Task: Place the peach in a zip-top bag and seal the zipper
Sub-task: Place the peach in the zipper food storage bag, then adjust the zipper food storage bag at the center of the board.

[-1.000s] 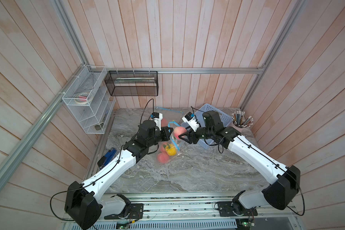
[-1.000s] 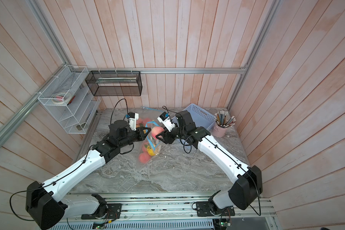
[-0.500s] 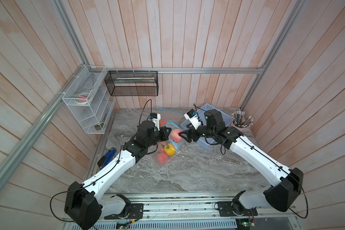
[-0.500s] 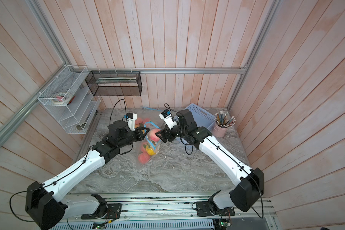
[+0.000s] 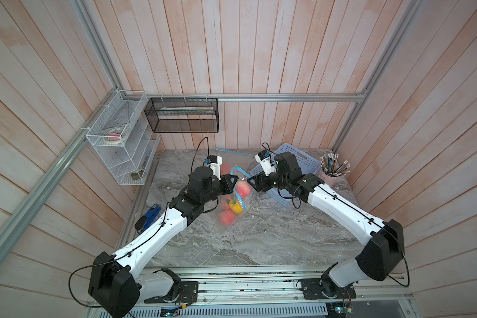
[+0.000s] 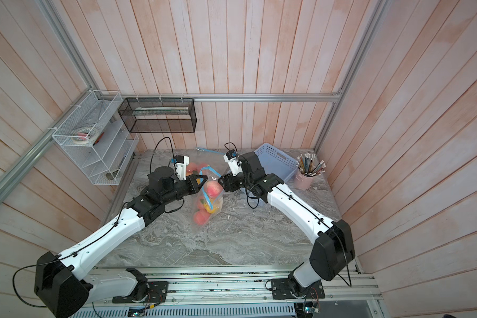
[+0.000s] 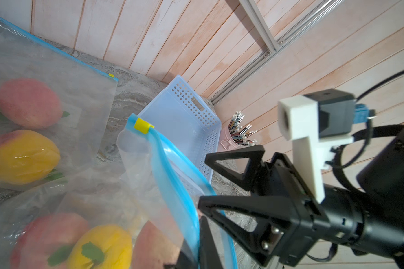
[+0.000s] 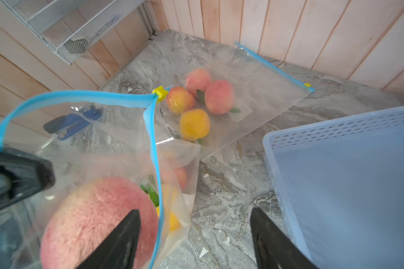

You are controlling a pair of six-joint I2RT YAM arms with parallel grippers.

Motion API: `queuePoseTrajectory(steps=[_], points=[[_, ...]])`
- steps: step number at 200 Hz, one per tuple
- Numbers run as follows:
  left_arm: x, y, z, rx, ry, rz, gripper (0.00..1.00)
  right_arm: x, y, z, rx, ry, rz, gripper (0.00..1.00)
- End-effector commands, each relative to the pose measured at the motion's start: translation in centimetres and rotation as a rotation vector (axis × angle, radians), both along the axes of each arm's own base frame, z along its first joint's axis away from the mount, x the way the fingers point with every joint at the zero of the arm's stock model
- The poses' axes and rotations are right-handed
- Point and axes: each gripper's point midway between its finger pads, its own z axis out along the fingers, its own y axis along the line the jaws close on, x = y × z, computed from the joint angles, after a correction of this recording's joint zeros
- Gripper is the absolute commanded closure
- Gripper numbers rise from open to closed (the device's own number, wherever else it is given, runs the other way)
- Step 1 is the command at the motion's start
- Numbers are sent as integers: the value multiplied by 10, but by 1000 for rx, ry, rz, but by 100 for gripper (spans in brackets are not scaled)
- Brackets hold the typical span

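A clear zip-top bag (image 5: 232, 212) with a blue zipper rim hangs at mid-table, with several peaches and a yellow fruit inside. My left gripper (image 5: 233, 180) (image 6: 201, 180) is shut on that rim; in the left wrist view the gripper (image 7: 196, 246) pinches the blue strip. A pink peach (image 5: 243, 189) (image 6: 212, 189) (image 8: 98, 223) sits in the bag's open mouth. My right gripper (image 5: 250, 183) (image 6: 221, 184) (image 8: 195, 210) stands open just right of the bag, one finger over the peach, holding nothing. The yellow slider (image 8: 160, 92) (image 7: 143, 125) sits at the rim's far end.
A second bag (image 8: 243, 93) of fruit lies flat at the back. A blue basket (image 5: 300, 162) stands behind the right gripper, and a pink pencil cup (image 5: 331, 177) stands beside the basket. A blue stapler (image 5: 149, 217) lies at the left edge. A white wire rack (image 5: 121, 143) and a black mesh basket (image 5: 182, 115) hang on the walls.
My right gripper has opened and let go of the peach, which now rests in the bag's mouth. The left gripper keeps its hold on the rim.
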Motion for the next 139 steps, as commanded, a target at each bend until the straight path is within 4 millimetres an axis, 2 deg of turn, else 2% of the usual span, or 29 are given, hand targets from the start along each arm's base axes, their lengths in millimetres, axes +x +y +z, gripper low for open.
queuePoseTrajectory(steps=[1, 17, 34, 64, 95, 123, 139], points=[[-1, 1, 17, -43, -49, -6, 100, -20, 16, 20, 61, -10, 115, 23], [1, 2, 17, -41, -46, 4, 100, -21, 11, 33, 95, -53, 91, 18], [3, 6, 15, -42, -36, 26, 100, -13, -3, 47, 115, -89, 9, 15], [13, 19, 11, -59, 8, 121, 100, -11, -21, 63, 143, -140, -91, 14], [26, 45, 11, -122, 59, 298, 100, -36, -23, 73, 218, -220, -41, 14], [31, 57, 16, -203, 62, 390, 100, -68, -11, 57, 211, -297, 62, 18], [34, 62, 16, -235, 70, 431, 100, -80, -2, 49, 207, -339, 107, 20]])
